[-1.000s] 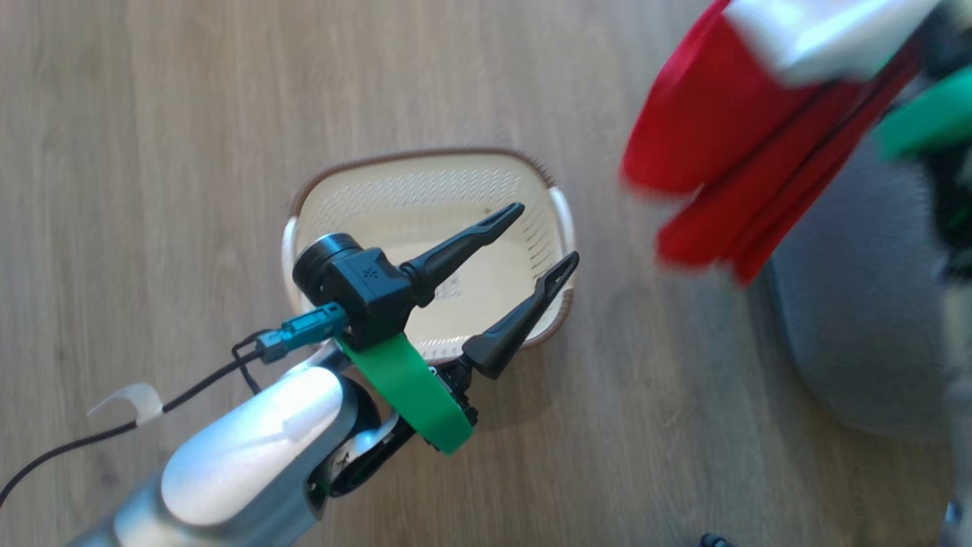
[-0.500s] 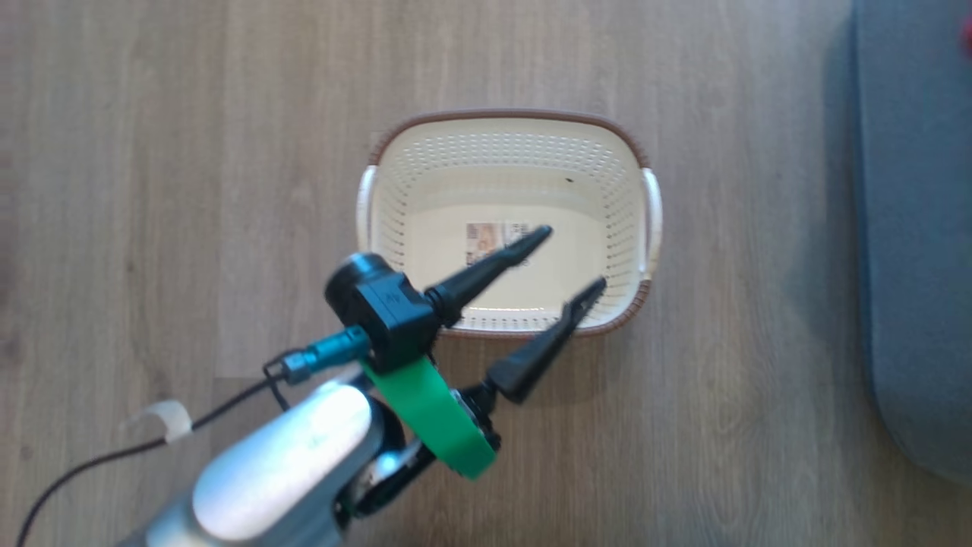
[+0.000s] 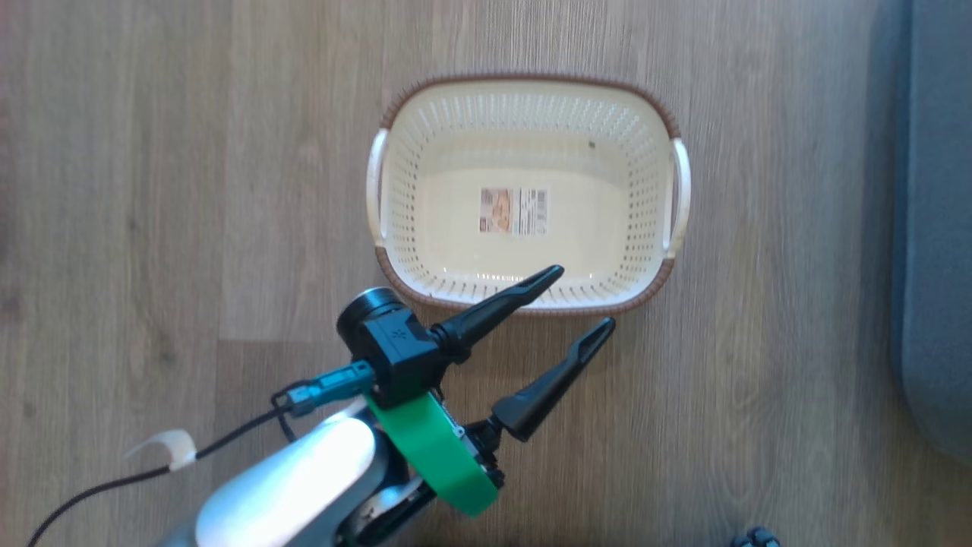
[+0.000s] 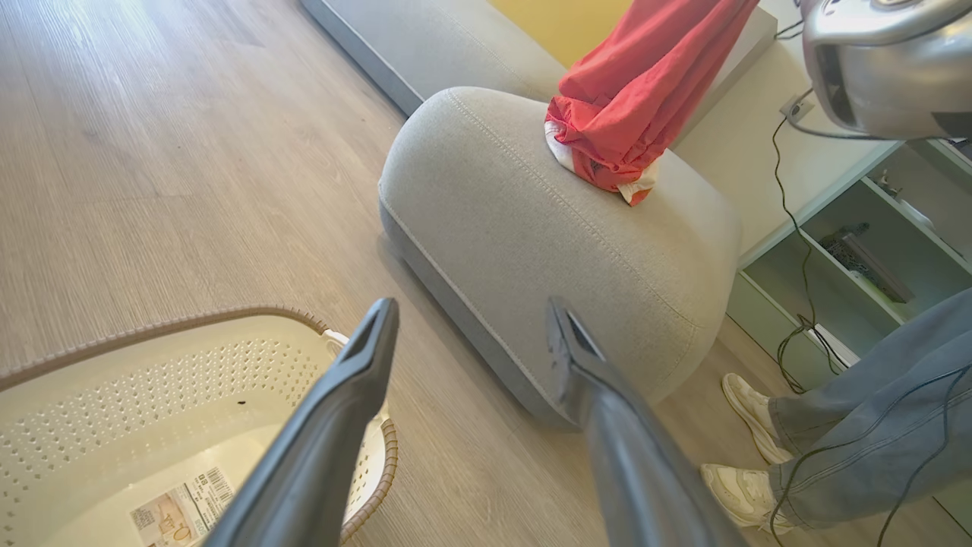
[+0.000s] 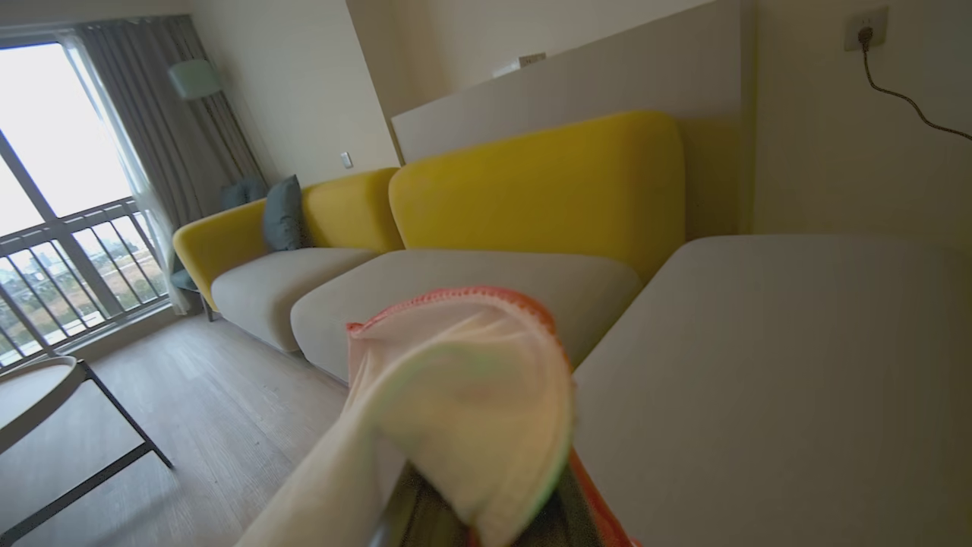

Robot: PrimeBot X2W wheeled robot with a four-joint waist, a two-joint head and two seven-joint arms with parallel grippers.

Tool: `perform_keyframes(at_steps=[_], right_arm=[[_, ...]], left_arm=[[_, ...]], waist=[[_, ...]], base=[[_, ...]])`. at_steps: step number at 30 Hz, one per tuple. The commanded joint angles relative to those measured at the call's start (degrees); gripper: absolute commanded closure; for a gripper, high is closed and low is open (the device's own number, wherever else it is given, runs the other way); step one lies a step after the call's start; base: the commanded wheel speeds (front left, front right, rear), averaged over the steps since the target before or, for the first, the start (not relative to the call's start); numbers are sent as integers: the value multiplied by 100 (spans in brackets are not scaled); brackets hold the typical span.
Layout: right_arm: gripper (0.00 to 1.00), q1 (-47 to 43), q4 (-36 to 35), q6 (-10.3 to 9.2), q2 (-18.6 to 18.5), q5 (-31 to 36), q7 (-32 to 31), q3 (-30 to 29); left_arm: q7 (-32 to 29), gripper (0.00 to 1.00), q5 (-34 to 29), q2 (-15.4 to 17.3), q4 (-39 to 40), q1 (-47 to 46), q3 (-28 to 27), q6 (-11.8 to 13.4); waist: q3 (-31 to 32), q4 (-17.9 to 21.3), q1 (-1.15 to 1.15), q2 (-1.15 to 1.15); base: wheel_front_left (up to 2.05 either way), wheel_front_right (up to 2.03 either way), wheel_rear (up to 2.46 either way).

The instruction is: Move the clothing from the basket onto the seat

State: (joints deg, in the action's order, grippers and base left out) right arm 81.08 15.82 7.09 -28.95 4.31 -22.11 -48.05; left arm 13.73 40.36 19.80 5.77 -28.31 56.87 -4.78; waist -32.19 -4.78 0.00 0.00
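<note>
The cream perforated basket (image 3: 645,190) stands on the wood floor, with just a label sticker (image 3: 514,210) on its floor. My left gripper (image 3: 583,298) is open and holds nothing, one fingertip over the basket's near rim, the other just outside it. In the left wrist view, the left gripper (image 4: 471,308) points between the basket (image 4: 152,334) and the grey seat (image 4: 531,251). Red clothing (image 4: 630,99) with white trim hangs from above, its lower end resting on the seat. White, red-edged clothing (image 5: 463,387) drapes over my right gripper (image 5: 474,524), hiding its fingers, above the seat (image 5: 759,365).
A person's jeans-clad legs (image 4: 858,425) and white shoes stand beside the seat, before a pale shelf unit (image 4: 850,251). The seat's edge (image 3: 938,228) runs along the head view's right side. A yellow sofa back (image 5: 531,182) and a side table (image 5: 38,395) stand further off.
The head camera has shifted, and the red clothing has left its view. Relative to the basket, my left gripper has drawn back from over the floor to the near rim, still open.
</note>
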Motion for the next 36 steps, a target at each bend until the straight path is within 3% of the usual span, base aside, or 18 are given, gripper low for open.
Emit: perform_keyframes(at_steps=[1,6,12,13,15,17,26,36], right_arm=[[100,-277,-190,40,45,56,29,-196],[100,-1077,-135,40,527,241,324,-982],[100,-1687,216,40,1078,682,705,-1288],[92,-1722,265,40,1115,744,775,-1286],[61,-1768,379,40,1148,860,865,-1220],[0,-1822,470,40,1136,952,968,-1128],[0,-2427,868,40,800,928,928,-94],[0,-4146,290,40,385,-523,1072,1223]], left_arm=[[10,0,-6,171,226,-119,-180,-22],[-72,0,-31,393,351,-162,-266,41],[-129,0,3,548,478,-74,-329,174],[-131,0,11,568,491,-59,-344,200],[-140,0,32,610,515,-34,-382,252],[-149,0,49,651,536,-28,-425,297],[-148,0,122,667,599,-86,-604,461],[-20,0,561,659,373,275,-996,695]], waist=[[-278,42,0,0],[-638,155,0,0],[-754,322,0,0],[-740,348,0,0],[-705,394,0,0],[-657,445,0,0],[-272,754,0,0],[624,1186,0,0]], base=[[0,0,0],[0,0,0],[0,0,0],[0,0,0],[0,0,0],[0,0,0],[0,0,0],[0,0,0]])
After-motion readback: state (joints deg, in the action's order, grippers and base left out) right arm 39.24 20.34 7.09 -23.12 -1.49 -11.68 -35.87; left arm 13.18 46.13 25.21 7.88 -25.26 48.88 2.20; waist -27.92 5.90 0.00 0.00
